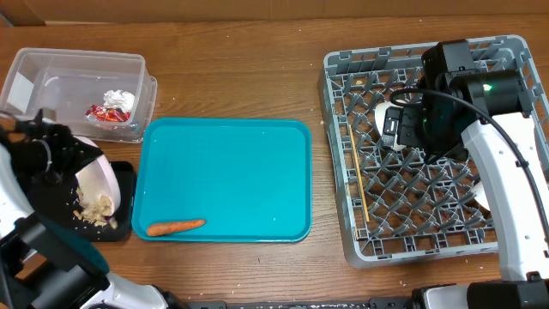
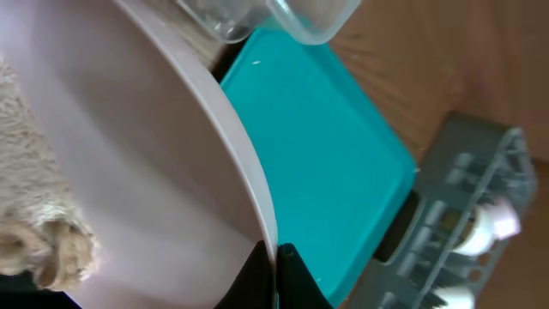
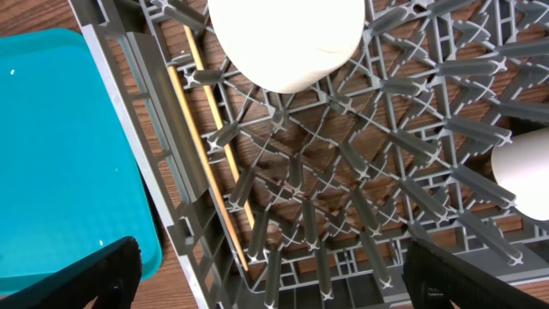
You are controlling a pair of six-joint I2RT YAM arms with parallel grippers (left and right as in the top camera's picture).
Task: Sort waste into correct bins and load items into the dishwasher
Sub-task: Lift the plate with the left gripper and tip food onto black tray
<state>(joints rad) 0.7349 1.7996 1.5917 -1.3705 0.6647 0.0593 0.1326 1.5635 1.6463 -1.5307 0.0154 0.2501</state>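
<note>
My left gripper [image 1: 75, 161] is shut on the rim of a white bowl [image 1: 101, 178], tilted over the black tray [image 1: 125, 180]. Its fingers [image 2: 276, 268] pinch the bowl's rim [image 2: 249, 172]. Beige food scraps [image 1: 96, 211] lie in the black tray and cling inside the bowl [image 2: 39, 249]. The clear tub [image 1: 77, 64] holds the red wrapper [image 1: 105, 112] and the white tissue [image 1: 120, 98]. The carrot [image 1: 175, 227] lies on the teal tray [image 1: 232, 172]. My right gripper [image 3: 274, 283] is open and empty above the grey rack [image 1: 343, 172], which holds chopsticks [image 3: 206, 146] and a white cup [image 3: 287, 39].
The teal tray lies between the bins and the rack, its corner showing in the right wrist view [image 3: 60, 154]. Another white dish [image 3: 525, 172] sits in the rack at the right, and a white piece [image 1: 481, 200] shows beside my right arm. Bare wooden table surrounds everything.
</note>
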